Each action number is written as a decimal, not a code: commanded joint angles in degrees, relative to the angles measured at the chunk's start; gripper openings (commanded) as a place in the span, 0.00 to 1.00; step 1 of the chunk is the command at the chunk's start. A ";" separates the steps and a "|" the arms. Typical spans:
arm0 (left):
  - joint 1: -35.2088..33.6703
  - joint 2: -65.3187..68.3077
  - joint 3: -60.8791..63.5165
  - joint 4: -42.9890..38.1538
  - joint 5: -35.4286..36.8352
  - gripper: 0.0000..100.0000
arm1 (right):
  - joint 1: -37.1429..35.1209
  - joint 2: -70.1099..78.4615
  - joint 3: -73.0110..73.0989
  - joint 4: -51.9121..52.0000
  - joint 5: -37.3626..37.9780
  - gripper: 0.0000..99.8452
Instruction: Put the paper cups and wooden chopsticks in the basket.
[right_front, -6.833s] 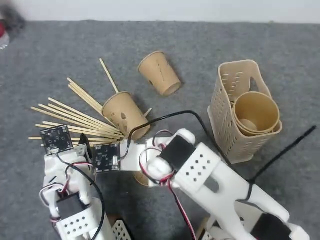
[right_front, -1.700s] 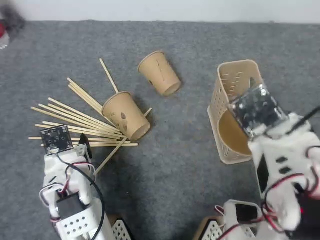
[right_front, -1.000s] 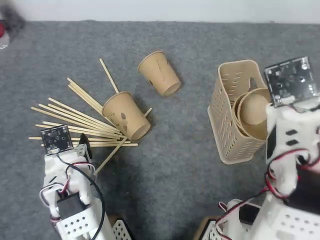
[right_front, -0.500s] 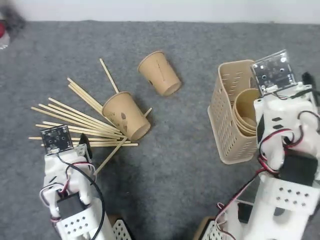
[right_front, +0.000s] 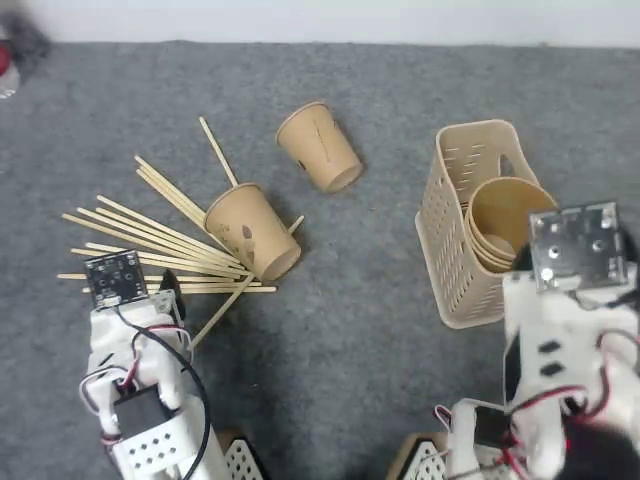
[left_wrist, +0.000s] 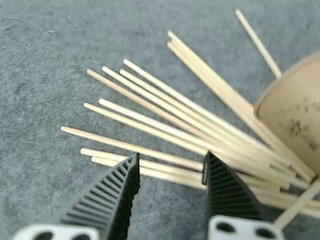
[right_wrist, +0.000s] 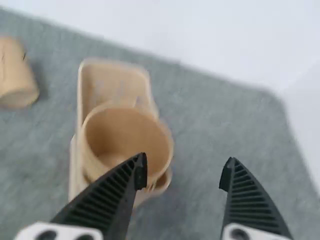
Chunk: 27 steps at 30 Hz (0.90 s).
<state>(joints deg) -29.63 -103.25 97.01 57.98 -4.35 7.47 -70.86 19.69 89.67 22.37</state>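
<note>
While a stack of tan paper cups (right_front: 505, 215) stands nested upright inside the beige slotted plastic basket (right_front: 450, 250), two more cups lie tipped over on the grey felt-like carpet (right_front: 380, 300). One of them, the lone brown paper cup (right_front: 320, 146), lies on its side well apart from the basket. The other, the speckled paper cup (right_front: 252, 232), rests across a fan of thin pale wooden chopsticks (right_front: 150, 230).

Seen from the left wrist, the left gripper (left_wrist: 171, 157) hangs just above the near ends of those sticks, its black ribbed fingers apart with nothing between them. That close angle also brings out dark flecks on the speckled cup's matte side.

Seen from the right wrist, the right gripper (right_wrist: 186, 160) is near the basket, fingers spread wide and empty. Behind it a plain white wall (right_wrist: 200, 35) meets the carpet; the high view catches that wall as a pale strip along the far edge.
</note>
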 joint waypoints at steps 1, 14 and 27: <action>2.64 -0.70 -7.08 3.16 -3.78 0.22 | -2.33 -3.65 6.07 2.95 -0.97 0.18; 15.38 7.30 -40.75 8.26 -6.15 0.22 | 6.55 -30.11 28.48 -5.93 1.93 0.01; 32.79 81.85 -91.65 13.36 -13.71 0.22 | 18.15 -32.66 54.51 -20.97 -0.88 0.01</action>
<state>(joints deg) 1.67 -46.20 22.46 71.96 -14.29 22.51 -103.38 72.00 71.56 23.43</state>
